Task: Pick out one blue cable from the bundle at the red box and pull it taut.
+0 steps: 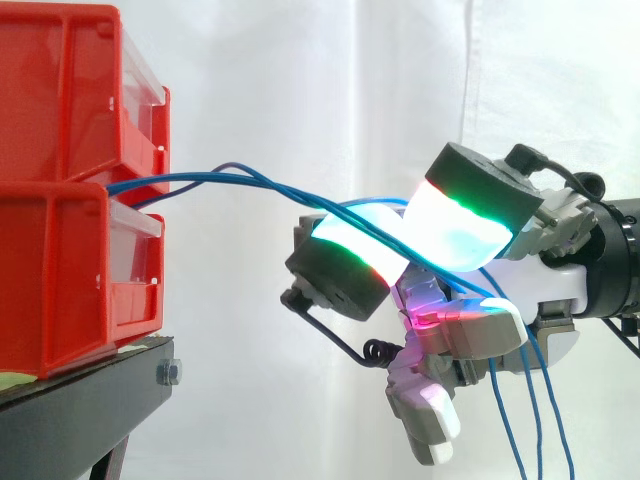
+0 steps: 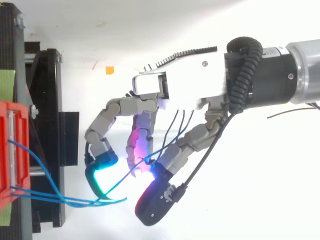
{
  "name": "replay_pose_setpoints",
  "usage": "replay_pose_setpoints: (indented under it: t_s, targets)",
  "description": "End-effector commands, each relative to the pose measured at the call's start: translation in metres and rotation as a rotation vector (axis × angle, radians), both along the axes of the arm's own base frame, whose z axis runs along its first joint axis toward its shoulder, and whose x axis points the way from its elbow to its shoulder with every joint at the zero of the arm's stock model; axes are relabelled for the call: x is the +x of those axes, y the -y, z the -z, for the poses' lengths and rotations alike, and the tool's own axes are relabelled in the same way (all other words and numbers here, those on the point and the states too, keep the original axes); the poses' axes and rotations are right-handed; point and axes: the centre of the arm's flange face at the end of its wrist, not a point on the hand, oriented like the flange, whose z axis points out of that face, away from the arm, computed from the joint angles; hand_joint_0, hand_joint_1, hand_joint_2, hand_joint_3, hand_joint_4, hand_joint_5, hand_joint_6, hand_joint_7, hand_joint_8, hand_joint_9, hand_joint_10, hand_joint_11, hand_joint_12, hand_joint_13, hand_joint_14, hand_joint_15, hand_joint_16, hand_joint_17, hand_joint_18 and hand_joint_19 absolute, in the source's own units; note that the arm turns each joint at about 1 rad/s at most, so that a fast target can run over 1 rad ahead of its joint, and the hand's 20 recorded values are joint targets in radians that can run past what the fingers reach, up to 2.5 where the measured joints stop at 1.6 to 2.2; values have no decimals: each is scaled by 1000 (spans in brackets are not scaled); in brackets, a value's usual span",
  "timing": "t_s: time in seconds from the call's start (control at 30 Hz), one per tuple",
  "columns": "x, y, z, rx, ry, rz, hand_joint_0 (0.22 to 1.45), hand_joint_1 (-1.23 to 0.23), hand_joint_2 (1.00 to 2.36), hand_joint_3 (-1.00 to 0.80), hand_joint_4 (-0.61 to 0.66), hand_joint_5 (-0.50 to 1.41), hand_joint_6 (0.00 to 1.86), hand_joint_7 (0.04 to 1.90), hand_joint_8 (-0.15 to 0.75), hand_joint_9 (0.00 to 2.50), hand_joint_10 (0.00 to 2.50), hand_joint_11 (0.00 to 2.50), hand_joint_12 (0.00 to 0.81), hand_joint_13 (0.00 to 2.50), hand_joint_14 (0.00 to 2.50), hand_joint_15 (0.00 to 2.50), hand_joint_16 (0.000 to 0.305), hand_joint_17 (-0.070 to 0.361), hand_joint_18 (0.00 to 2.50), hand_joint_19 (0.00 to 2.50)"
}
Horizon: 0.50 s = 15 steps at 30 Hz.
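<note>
Several thin blue cables (image 1: 250,180) leave the gap between the upper red bin (image 1: 60,100) and the lower red bin (image 1: 60,280) at the left. They run slackly rightward to my hand (image 1: 470,330). There they pass between two thick glowing fingertips (image 1: 460,225) and hang down behind the palm. From above, the cables (image 2: 45,175) sweep from the red bin (image 2: 10,150) to my hand (image 2: 175,85). Its fingers are curled round them, and one strand runs up between the cyan fingertip (image 2: 102,175) and the dark thumb pad toward the palm.
The bins stand on a black stand (image 1: 80,410) at the left, also seen from above (image 2: 50,125). A white curtain hangs behind. A small orange mark (image 2: 109,70) lies on the white floor. Open room lies between the bins and my hand.
</note>
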Motion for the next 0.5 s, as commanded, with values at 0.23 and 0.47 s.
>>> replay_pose_setpoints:
  t_s: [0.23,0.47]
  targets:
    - [0,0,2,-1,0,3,865,-941,1001,-490,-490,-102,952,1303,179,1165,23,752,313,956,20,560,39,87,817,539]
    - [0,0,1,-1,2,1,869,-950,1004,-459,-469,-100,945,1345,159,1004,19,648,311,904,21,552,38,86,778,531]
